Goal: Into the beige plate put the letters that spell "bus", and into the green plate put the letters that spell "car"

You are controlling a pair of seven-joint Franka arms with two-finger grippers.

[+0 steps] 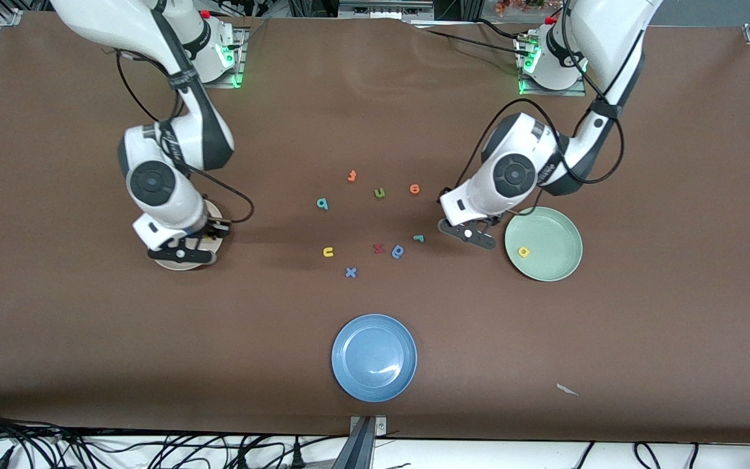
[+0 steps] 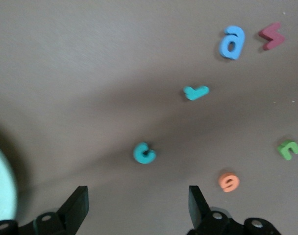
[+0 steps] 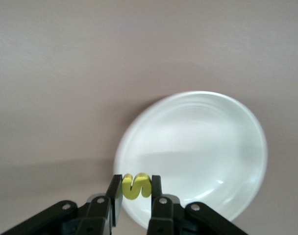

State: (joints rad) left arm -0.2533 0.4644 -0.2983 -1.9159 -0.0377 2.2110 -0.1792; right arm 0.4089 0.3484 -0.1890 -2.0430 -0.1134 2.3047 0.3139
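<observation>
Plates first: your green plate holds the yellow "a". Right gripper pinches the yellow "s" over the beige plate; left gripper gapes wide, with the teal "c" at twelve o'clock, seen only from its wrist.

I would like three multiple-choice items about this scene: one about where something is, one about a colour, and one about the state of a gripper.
1. Where does the yellow "a" lie?
A. In the green plate
B. In the blue plate
C. On the bare table

2. What colour is the "s" in the right gripper?
A. Orange
B. Yellow
C. Teal

3. How is the left gripper?
A. Shut on the teal "c"
B. Shut on nothing
C. Open, holding nothing

Key:
1. A, since the front view shows the yellow "a" inside the pale green rim.
2. B, since the right wrist view shows a yellow letter between the fingers, over the edge of the beige plate.
3. C, since the left wrist view shows its fingers wide apart, with the teal "c" lying on the table.
</observation>
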